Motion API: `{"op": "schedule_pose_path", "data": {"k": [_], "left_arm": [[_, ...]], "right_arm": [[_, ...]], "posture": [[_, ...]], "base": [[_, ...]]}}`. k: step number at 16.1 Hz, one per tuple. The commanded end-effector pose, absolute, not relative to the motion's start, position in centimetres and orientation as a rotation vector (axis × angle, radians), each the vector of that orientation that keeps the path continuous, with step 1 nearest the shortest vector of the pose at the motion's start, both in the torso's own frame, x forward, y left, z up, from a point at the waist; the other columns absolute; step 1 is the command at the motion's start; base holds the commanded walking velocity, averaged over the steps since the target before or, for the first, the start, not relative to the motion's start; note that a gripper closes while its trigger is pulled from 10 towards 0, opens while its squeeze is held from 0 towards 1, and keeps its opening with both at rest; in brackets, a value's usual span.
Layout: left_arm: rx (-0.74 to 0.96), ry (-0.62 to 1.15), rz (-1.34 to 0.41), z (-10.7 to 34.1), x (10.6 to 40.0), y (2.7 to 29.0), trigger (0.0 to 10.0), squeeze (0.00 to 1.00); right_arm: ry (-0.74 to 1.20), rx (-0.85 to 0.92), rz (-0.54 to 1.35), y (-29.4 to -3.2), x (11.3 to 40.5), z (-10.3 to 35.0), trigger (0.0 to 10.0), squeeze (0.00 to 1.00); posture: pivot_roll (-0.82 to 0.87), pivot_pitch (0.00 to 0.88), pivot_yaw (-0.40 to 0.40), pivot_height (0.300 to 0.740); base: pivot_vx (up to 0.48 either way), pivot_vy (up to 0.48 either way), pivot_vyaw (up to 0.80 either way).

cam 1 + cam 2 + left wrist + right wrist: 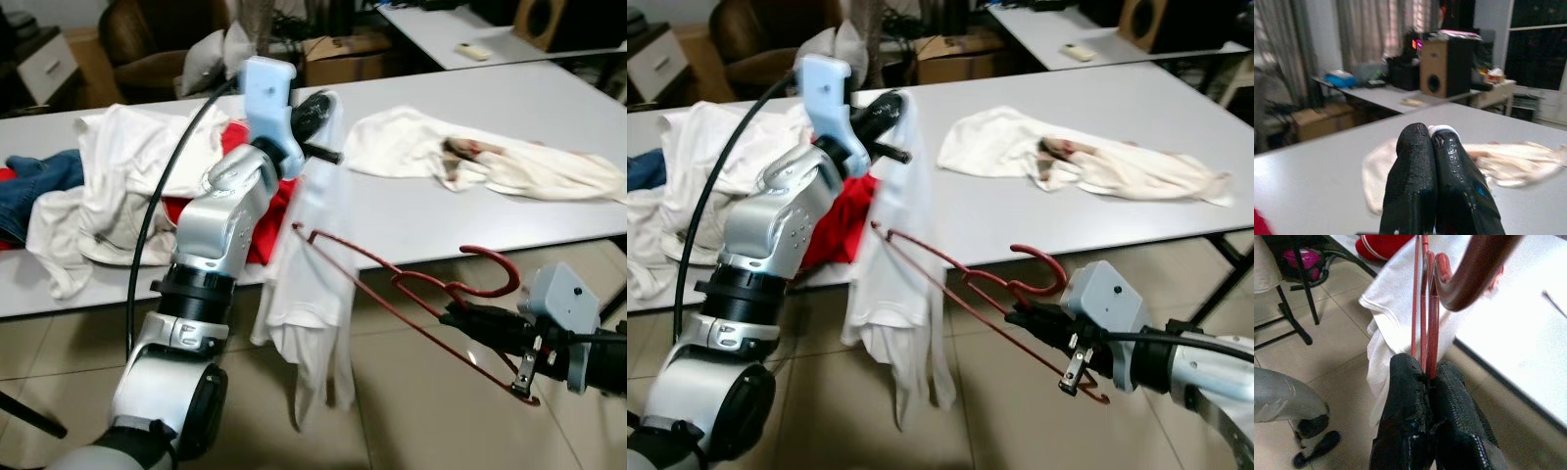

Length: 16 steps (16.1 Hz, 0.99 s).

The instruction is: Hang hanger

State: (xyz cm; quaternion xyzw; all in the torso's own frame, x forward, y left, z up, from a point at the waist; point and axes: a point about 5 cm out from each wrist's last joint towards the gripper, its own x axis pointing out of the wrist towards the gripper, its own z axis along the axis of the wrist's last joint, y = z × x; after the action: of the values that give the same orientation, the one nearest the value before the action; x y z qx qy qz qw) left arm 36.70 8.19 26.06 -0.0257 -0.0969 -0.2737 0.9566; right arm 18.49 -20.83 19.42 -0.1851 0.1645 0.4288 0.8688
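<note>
A long grey table [509, 108] runs across the scene, its near edge crossing just behind both arms. Tiled floor [411, 411] lies open below and in front of that edge.

The left gripper [315, 113] is raised above the table's near edge, its silver arm bent up from the lower left. Its fingers are pressed together on the top of a white shirt [309, 294], which hangs down past the edge toward the floor.

The right gripper [460, 318] reaches in low from the right, below the table's edge, over the floor. Its fingers [1415, 396] pinch the wires of a red hanger [392, 284] just beneath its hook. The hanger lies tilted, one end pointing up and left in front of the hanging shirt.

On the table's left end sits a heap of white clothes [127, 176], with a red garment [274, 196] and blue jeans [39, 186]. A cream garment [490, 162] lies spread toward the right end.
</note>
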Motion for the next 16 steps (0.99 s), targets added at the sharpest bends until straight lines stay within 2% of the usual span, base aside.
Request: {"op": "schedule_pose_path", "data": {"k": [1,7,16], "left_arm": [[-0.027,-0.238,-0.496,27.2,36.8,10.2,10.0,0.00],[-0.037,-0.261,-0.476,28.3,36.7,10.8,10.0,0.00],[-0.068,-0.291,-0.575,29.6,36.1,9.4,10.0,0.00]], "right_arm": [[0.319,-0.416,0.922,-20.6,18.6,19.9,10.0,0.00],[0.307,-0.442,0.950,-20.5,19.6,20.1,10.0,0.00],[0.303,-0.443,0.984,-20.2,19.8,20.2,10.0,0.00]], "posture": [[-0.09,0.000,0.080,0.740],[-0.08,0.000,0.072,0.740],[-0.08,0.000,0.079,0.740]], "base": [[0.326,0.000,0.00],[0.326,0.000,0.00],[0.328,0.000,0.00]]}}
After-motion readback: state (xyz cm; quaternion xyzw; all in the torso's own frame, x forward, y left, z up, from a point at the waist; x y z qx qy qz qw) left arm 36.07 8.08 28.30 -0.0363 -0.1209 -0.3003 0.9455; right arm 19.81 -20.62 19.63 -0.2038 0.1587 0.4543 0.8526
